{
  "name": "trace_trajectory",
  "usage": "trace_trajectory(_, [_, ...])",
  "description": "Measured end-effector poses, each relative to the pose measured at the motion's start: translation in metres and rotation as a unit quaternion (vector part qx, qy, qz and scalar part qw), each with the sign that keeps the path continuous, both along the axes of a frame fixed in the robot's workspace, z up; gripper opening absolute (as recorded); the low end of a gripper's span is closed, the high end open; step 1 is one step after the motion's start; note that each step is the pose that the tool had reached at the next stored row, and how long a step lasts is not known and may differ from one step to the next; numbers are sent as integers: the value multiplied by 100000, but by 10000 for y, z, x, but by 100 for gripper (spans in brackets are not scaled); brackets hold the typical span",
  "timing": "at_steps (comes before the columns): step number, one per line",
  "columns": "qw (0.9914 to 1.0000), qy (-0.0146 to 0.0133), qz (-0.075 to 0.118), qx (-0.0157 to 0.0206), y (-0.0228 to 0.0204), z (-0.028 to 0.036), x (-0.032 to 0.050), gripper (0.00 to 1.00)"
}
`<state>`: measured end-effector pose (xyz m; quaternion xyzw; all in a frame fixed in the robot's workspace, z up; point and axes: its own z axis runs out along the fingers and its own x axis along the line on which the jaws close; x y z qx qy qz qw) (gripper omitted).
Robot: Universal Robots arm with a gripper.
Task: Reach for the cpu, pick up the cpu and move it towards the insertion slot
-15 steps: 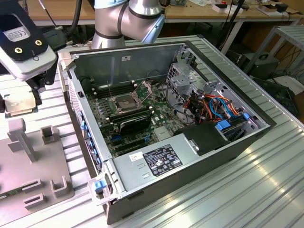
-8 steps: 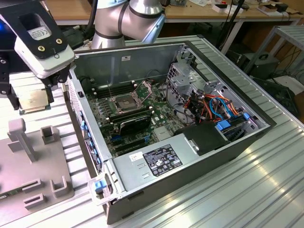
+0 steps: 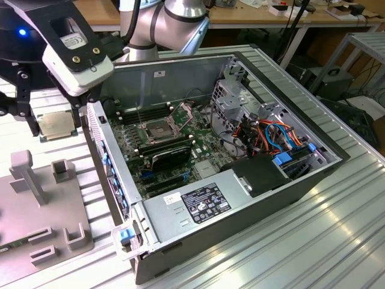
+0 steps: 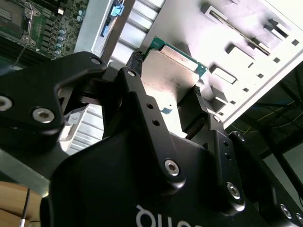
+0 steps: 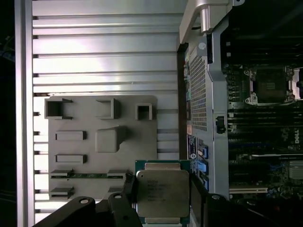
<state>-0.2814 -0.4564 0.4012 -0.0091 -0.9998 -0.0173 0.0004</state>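
One cpu point(image 5: 162, 191), one insertion slot point(image 3: 154, 129), one open computer case point(image 3: 252, 198), one grey fixture plate point(image 5: 102, 142).

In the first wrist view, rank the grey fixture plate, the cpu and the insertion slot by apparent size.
1. Grey fixture plate, clearly largest.
2. cpu, held in the claw; it sits nearest the camera, so it looks enlarged.
3. Insertion slot, farther off; the ranking against the cpu is unsure.

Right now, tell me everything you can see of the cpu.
The cpu is a flat square chip: a dull silver metal lid on a green board whose edge shows around it. The pincer holds it by opposite edges, its black fingers closed against it. In the exterior view it hangs lifted above the ribbed aluminium table, outside the open computer case on the exterior view's left.
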Motion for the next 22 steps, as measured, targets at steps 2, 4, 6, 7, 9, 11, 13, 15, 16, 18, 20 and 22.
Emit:
trace_trajectory(2, [100000, 2, -4, -3, 0, 0, 36, 55])
trace_trajectory(4, [100000, 3, -6, -3, 0, 0, 74, 55])
trace_trajectory(6, [100000, 7, -9, -6, 0, 1, 106, 55])
trace_trajectory(7, [100000, 2, -9, -4, 0, 0, 123, 55])
trace_trajectory(9, [100000, 1, -4, -6, 0, 0, 159, 55])
trace_trajectory(11, [100000, -1, -1, -8, 0, 0, 224, 55])
trace_trajectory(13, [100000, 3, -6, -9, 0, 0, 283, 55])
trace_trajectory(15, [100000, 5, -8, -14, 0, 0, 342, 55])
trace_trajectory(16, [100000, 5, -5, -14, 0, 0, 371, 55])
trace_trajectory(18, [100000, 1, 0, -11, 0, -1, 431, 55])
trace_trajectory(20, [100000, 2, -4, -11, 0, -1, 485, 55])
trace_trajectory(22, [100000, 5, -9, -12, 0, -1, 540, 55])
